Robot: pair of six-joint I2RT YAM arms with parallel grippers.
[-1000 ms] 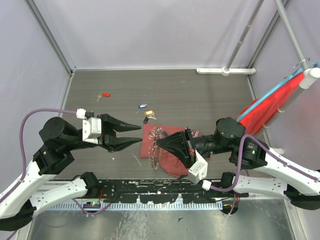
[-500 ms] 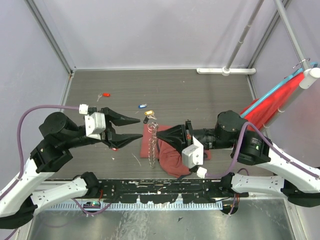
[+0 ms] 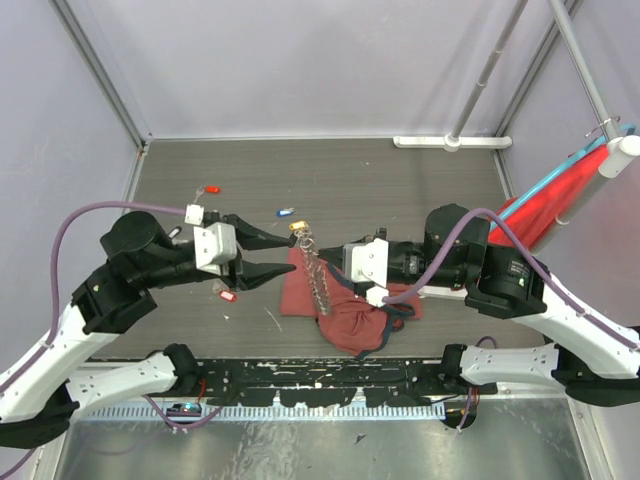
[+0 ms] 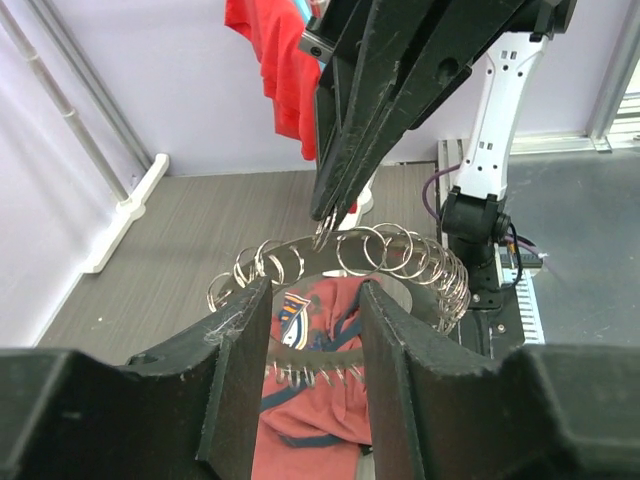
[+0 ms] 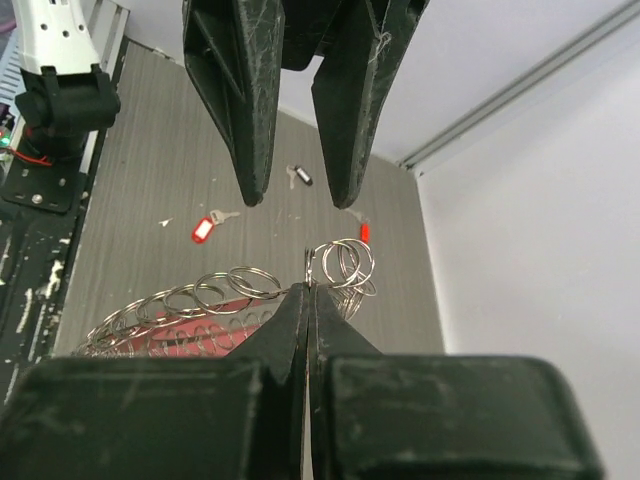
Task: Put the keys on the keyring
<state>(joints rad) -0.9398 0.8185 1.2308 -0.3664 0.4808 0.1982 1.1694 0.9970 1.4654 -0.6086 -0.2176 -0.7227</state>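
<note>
Six small loose metal keys with plastic heads: two red keys (image 3: 210, 188) (image 3: 226, 294), one blue key (image 3: 286, 212), one yellow key (image 3: 297, 226), two black keys (image 5: 297, 177). One large silvery wire keyring (image 3: 318, 275) fringed with small loops. One dark-red cloth bag (image 3: 345, 325).

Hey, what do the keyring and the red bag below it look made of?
The keyring looks like bare metal wire, silvery and shiny: its thin loops glint. The bag looks like soft cloth, matte dark red: it lies crumpled in folds; the weave is too small to tell.
</note>
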